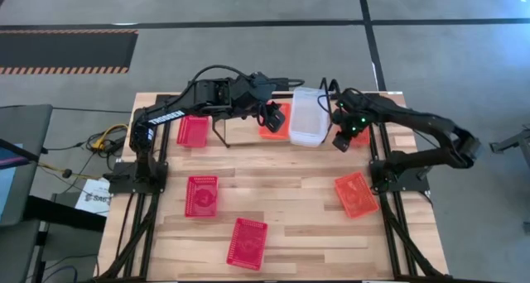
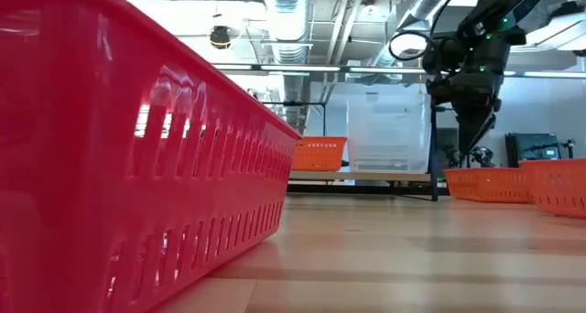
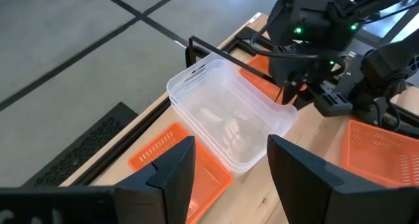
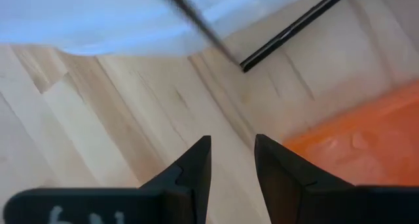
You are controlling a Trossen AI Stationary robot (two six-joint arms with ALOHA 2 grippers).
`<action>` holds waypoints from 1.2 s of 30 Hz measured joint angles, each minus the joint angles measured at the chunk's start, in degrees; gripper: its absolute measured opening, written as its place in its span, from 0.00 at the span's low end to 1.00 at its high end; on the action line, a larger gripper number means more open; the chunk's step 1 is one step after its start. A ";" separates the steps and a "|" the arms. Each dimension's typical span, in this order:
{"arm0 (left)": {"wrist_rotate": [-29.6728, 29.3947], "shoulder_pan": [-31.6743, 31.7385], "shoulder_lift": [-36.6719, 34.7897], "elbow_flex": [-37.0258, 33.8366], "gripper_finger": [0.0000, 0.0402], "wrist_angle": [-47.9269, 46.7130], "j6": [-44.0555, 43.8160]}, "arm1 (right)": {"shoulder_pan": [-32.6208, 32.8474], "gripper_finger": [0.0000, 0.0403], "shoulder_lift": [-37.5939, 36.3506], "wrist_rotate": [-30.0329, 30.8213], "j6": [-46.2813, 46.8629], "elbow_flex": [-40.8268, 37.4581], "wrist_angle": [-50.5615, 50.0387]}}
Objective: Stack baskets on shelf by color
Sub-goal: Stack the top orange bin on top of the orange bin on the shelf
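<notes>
Clear basket point(image 1: 307, 116) sits on the shelf point(image 3: 216, 48) at the desk's point(image 1: 290, 184) far edge, long axis running front-to-back, betw. both hands. Right hand point(image 1: 342, 139) is just beside its near right corner, fingers apart, empty. Left hand point(image 1: 273, 117) is near the other side, over an orange basket point(image 3: 173, 160), fingers apart, empty. Right looks nearer. Left arm reads "TROSSEN"; other labels unreadable.

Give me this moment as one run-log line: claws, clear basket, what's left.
left claw: open, empty, above orange basket | right claw: open, empty, beside clear basket | clear basket: on shelf | red baskets: loose on table
</notes>
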 joint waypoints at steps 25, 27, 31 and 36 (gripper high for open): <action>-0.36 0.11 0.02 0.00 0.44 -0.62 1.49 | -0.24 0.34 -2.78 14.71 -2.61 0.43 -13.33; -0.35 0.11 0.02 0.00 0.44 -0.82 1.49 | -0.24 0.34 -2.78 13.50 -3.10 0.43 -13.46; -0.34 0.11 0.02 0.00 0.44 -0.82 1.44 | -0.20 0.34 -1.74 9.35 -4.70 0.43 -13.64; -0.34 0.11 0.02 0.00 0.44 -0.84 1.03 | -0.24 0.34 1.19 9.29 -5.93 0.43 -13.58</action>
